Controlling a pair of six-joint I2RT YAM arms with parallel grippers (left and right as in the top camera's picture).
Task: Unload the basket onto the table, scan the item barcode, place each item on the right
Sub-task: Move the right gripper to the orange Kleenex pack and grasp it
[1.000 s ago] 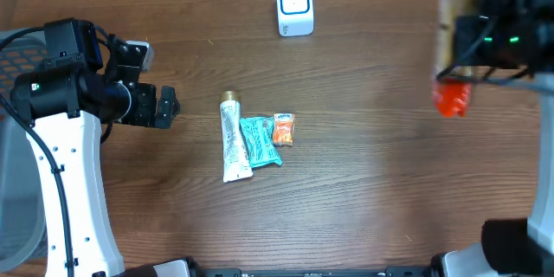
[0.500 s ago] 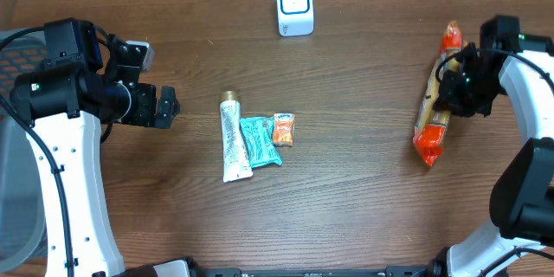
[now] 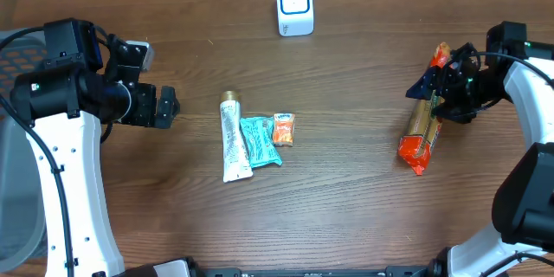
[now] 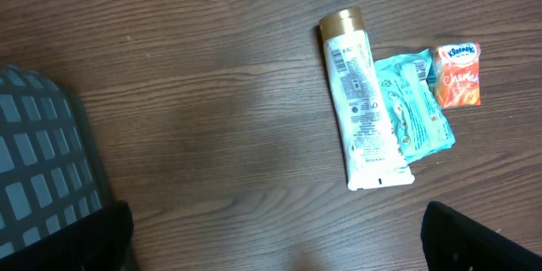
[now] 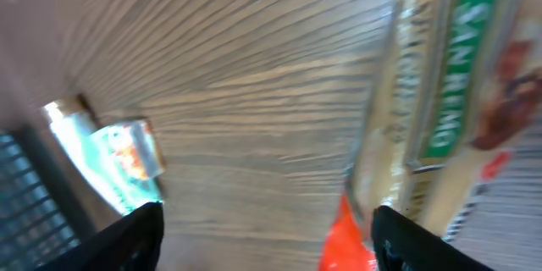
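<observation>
Right gripper (image 5: 267, 235): fingers spread wide, pinching nothing. San Remo pasta packet (image 5: 440, 110), red-orange ends, just beside one finger; contact unclear.
Left gripper (image 4: 271, 241): fully spread, empty. Ahead of it lie a gold-capped white tube (image 4: 360, 110), a teal packet (image 4: 415, 110) and an orange sachet (image 4: 458, 74).
Surface: wooden table (image 3: 363, 190).
White scanner (image 3: 294, 6): far edge, between the arms.

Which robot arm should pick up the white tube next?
Left. Its open left gripper faces the tube from close by, with only bare table between them. The right gripper is far across the table, over the pasta pack.
</observation>
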